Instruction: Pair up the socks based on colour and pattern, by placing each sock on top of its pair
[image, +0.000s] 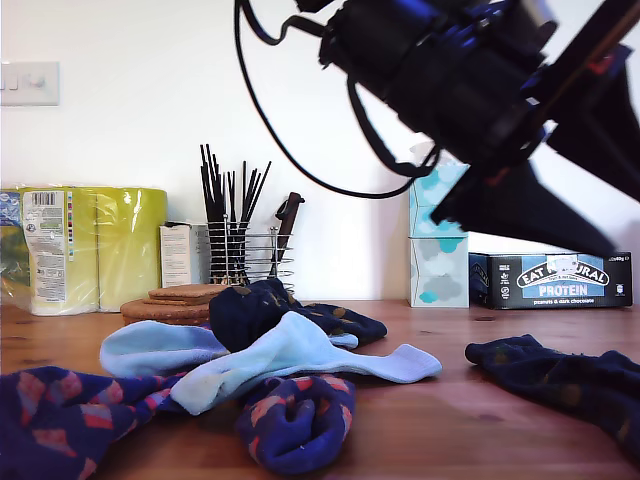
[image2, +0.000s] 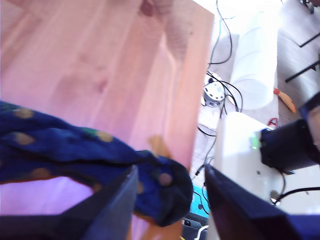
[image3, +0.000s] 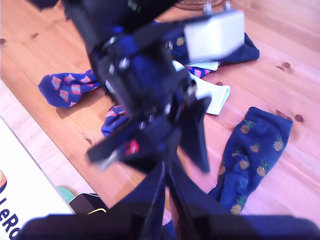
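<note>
A diamond sock (image: 295, 420) lies nearest. My first end effector (image2: 170, 200), jaws apart, hovers over the lone spotted sock (image2: 75, 155) on the tabletop (image: 450, 430); next, descend and grasp it. My second end effector (image3: 167, 200) looks closed, empty.

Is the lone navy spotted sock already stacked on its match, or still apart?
Apart. The navy spotted sock lies alone on bare wood at the exterior view's right, while its match sits in the sock pile.

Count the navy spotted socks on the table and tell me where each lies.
2. The lone navy sock lies by itself at the exterior view's right. The other navy sock sits in the pile, behind the pale blue socks. The pile could hide more.
</note>
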